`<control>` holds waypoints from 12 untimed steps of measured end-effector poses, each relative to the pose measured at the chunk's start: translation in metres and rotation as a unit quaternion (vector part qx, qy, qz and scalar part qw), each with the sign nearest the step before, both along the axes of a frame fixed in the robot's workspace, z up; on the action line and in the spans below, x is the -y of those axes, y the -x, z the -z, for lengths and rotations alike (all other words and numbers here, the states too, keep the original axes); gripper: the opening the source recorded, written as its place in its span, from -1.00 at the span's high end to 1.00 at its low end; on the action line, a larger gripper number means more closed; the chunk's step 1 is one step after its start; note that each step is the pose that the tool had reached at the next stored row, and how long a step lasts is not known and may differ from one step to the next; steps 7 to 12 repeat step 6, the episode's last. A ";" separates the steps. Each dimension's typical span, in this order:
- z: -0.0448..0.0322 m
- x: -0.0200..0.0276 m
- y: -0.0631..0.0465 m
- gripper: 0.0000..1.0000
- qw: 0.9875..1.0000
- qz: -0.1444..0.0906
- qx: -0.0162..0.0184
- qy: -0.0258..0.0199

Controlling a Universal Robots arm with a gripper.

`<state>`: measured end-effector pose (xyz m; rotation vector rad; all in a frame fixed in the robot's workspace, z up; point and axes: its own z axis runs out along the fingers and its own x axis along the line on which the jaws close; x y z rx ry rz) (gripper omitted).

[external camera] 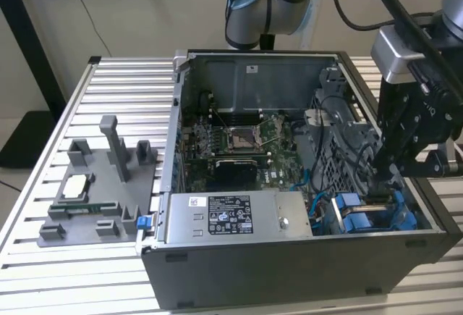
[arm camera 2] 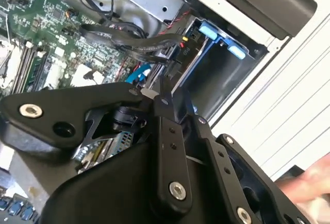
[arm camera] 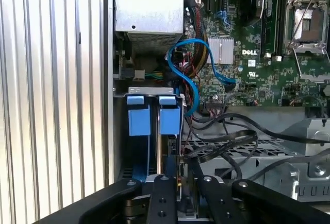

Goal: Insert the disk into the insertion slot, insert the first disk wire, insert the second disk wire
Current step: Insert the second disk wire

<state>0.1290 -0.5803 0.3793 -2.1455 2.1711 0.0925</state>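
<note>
My gripper [external camera: 382, 188] reaches down into the open computer case at the front corner on the exterior view's right. In the first wrist view the gripper [arm camera: 179, 185] is shut on a thin dark edge, the disk [arm camera: 171, 152], which stands on edge between bright blue frame tabs [arm camera: 138, 116]. The disk sits in the blue-framed insertion slot [arm camera: 149, 90] beside the case wall. In the second wrist view the fingertips [arm camera 2: 154, 96] meet next to the slot's blue frame [arm camera 2: 221, 36]. Black disk wires [arm camera: 221, 141] lie loose beside the gripper, one connector [arm camera 2: 178, 46] hanging free.
A large grey box with a black-and-white sticker [external camera: 239, 215] fills the case front beside the slot. The motherboard [external camera: 231, 141] lies behind it, and a blue cable [arm camera: 188, 69] loops near the slot. A grey fixture [external camera: 101, 185] holding parts stands on the slatted table [external camera: 116, 83].
</note>
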 end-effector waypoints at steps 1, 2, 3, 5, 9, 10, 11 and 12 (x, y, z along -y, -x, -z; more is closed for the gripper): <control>0.0000 0.0000 0.000 -1.00 1.000 0.000 0.000 0.000; -0.0001 0.0000 0.000 -1.00 1.000 0.000 0.000 0.000; -0.0001 0.0000 0.000 -1.00 1.000 0.000 0.000 0.001; -0.0001 0.0000 0.000 -1.00 1.000 0.000 0.000 0.001; 0.0000 0.0000 0.000 -1.00 1.000 0.000 0.000 0.001; 0.0000 0.0000 0.000 -1.00 1.000 0.000 0.000 0.001; 0.0000 0.0000 0.000 -1.00 1.000 0.000 0.000 0.001; 0.0000 0.0000 0.000 -1.00 1.000 0.000 0.000 0.001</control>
